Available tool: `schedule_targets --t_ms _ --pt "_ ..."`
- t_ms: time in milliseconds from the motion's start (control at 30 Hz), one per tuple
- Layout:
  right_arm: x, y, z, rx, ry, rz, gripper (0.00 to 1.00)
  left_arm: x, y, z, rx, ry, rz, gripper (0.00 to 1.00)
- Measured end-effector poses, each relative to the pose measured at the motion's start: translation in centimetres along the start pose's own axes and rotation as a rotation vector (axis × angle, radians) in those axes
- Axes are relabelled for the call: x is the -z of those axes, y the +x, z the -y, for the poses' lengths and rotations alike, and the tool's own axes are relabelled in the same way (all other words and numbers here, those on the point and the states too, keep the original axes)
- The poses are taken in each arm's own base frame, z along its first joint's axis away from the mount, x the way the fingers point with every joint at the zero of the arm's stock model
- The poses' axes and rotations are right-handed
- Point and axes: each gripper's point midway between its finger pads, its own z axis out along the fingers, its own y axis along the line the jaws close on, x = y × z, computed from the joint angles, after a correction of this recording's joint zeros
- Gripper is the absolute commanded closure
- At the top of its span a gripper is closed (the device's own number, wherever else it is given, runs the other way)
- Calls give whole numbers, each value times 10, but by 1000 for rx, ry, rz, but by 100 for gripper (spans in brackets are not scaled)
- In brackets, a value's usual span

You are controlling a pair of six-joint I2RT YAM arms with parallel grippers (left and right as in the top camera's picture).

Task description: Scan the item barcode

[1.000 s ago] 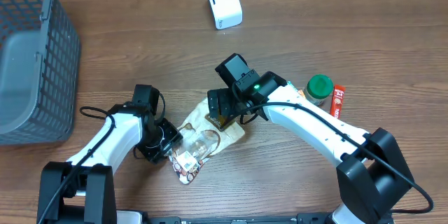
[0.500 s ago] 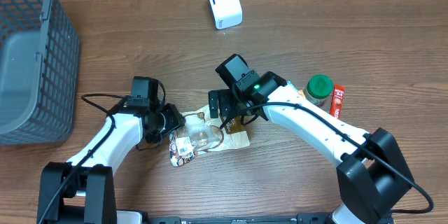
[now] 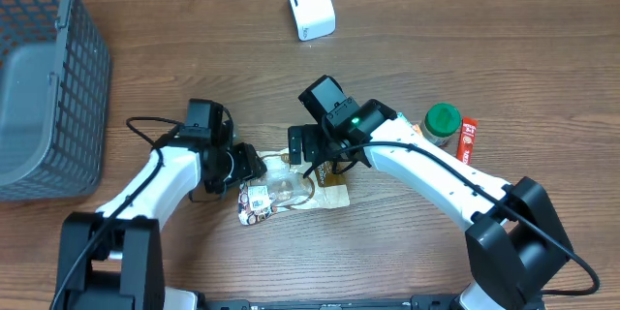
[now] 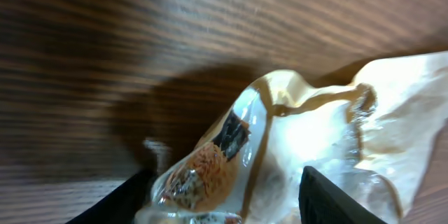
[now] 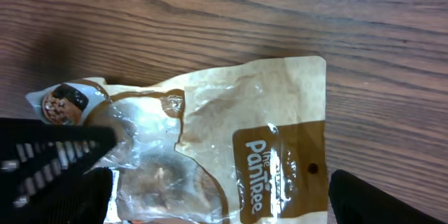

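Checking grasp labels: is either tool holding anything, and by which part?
The left tool is still closing on the Panitee pastry bag at its crumpled, clear-windowed end; the right tool is open, holding nothing.

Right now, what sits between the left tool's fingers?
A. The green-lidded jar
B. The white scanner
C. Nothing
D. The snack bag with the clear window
D: in the left wrist view the snack bag fills the gap between the fingers of the left tool, its end raised above its own shadow on the table.
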Motion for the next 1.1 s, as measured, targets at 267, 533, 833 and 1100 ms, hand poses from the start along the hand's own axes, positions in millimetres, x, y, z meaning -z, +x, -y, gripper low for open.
schedule_targets --t_ms 267,533,833,1100 --pt "-7 19 10 -21 21 -67 0 -4 -2 3 -2 13 -24 49" --pt "-17 27 14 -47 14 -76 0 -5 -2 3 -2 13 -26 53" --pt "-38 41 16 -104 -73 -106 0 -5 -2 3 -1 15 -28 56" --pt "-42 43 10 -147 -107 -125 0 -6 -1 3 0 14 -31 57"
